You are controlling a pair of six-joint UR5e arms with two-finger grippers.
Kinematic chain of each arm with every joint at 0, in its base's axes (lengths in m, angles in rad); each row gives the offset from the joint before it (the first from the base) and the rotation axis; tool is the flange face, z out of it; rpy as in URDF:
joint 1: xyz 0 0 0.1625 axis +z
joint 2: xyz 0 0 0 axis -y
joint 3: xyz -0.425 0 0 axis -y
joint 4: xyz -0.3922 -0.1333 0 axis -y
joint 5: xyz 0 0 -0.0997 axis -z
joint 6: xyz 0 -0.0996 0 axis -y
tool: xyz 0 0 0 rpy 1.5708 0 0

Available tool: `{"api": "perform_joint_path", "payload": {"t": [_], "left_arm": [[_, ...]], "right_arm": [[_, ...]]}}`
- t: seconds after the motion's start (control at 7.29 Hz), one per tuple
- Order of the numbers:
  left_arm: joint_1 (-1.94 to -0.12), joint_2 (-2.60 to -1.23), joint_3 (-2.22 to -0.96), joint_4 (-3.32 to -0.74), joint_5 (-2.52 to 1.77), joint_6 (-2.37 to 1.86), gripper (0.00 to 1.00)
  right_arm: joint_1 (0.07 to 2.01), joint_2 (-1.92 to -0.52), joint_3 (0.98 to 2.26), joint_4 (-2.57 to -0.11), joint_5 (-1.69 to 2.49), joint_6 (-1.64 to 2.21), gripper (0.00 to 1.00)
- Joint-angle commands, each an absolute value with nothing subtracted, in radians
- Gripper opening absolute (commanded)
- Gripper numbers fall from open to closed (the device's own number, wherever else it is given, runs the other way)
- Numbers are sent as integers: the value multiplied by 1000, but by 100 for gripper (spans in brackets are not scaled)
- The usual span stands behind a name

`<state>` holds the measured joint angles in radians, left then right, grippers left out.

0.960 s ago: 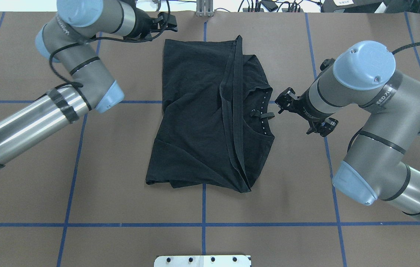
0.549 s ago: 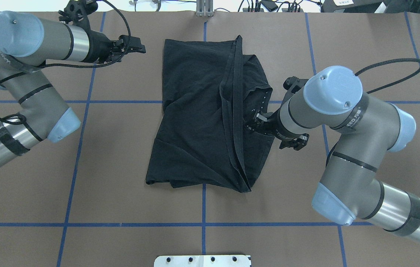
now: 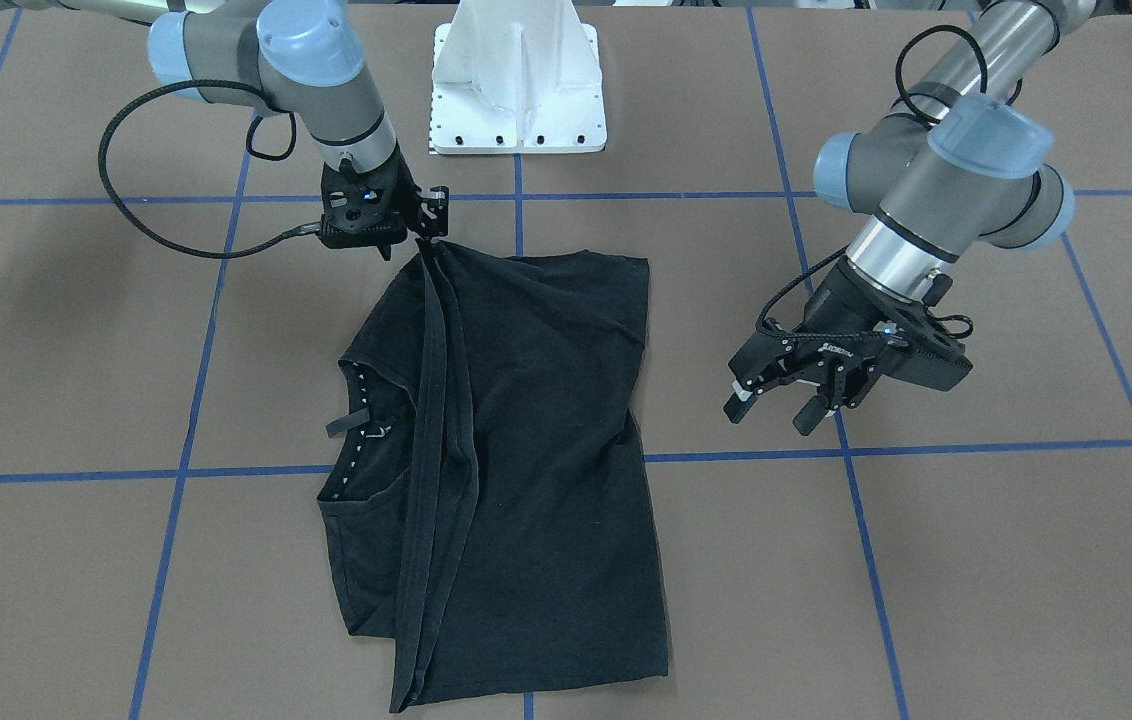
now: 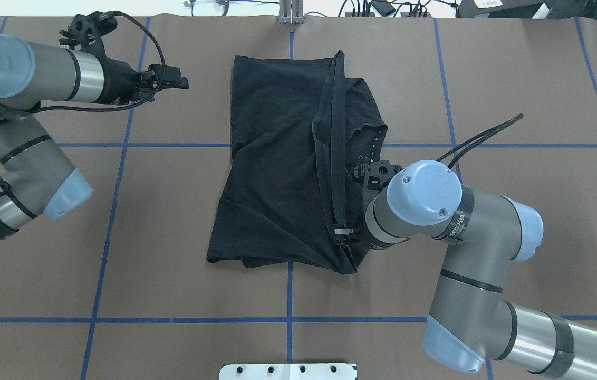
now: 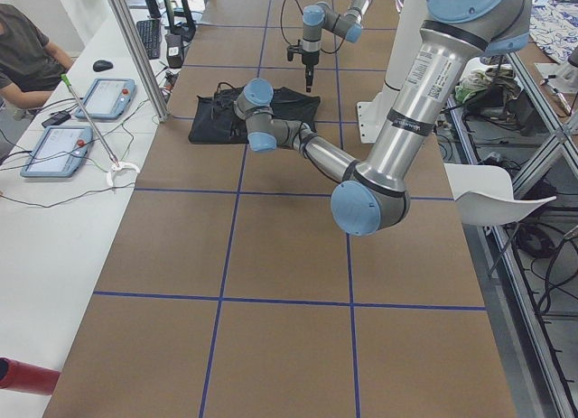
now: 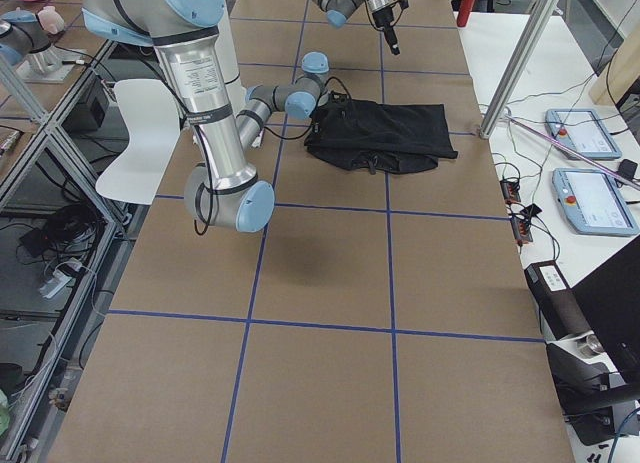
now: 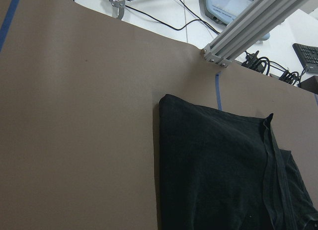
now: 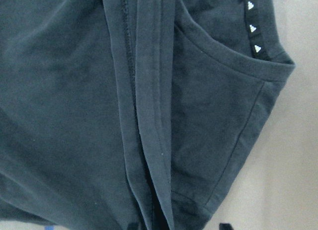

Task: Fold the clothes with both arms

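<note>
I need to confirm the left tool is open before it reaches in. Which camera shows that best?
Exterior front-facing: the left tool faces the camera with its fingers clearly spread, above the table beside the T-shirt. Overhead sees it side-on, with the fingers overlapping. The side views leave it tiny or hidden, and its own wrist camera misses it.

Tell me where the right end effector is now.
In the overhead view the right end effector is just right of centre, at the hem band of the black T-shirt, near its corner closest to the white base.
</note>
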<state>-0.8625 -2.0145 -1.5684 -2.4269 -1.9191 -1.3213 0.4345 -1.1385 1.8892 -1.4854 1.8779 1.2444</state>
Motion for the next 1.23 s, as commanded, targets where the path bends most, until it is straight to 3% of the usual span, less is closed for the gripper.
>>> {"api": "perform_joint_path", "payload": {"t": [0.0,0.69,0.82,0.96,1.1], "left_arm": [[-862,-2010,-1569,-2427,-1917,-1321,100],[-862,-2008,-1568,-2427,-1917,-1322,100],[-861,-2008,-1568,-2427,-1917,-1322,100],[-861,-2008,-1568,-2427,-1917,-1322,100],[-862,-2008,-1568,-2427,-1917,-1322,100]], "right_arm": [[425,-1129,1852,-1485,1870,1123,61],[425,-1035,1743,-1485,1845,1101,59],[423,-1035,1744,-1485,1842,1101,42],[416,-1040,1743,-1485,1832,1101,16],[413,-1039,1744,-1485,1827,1101,0]]}}
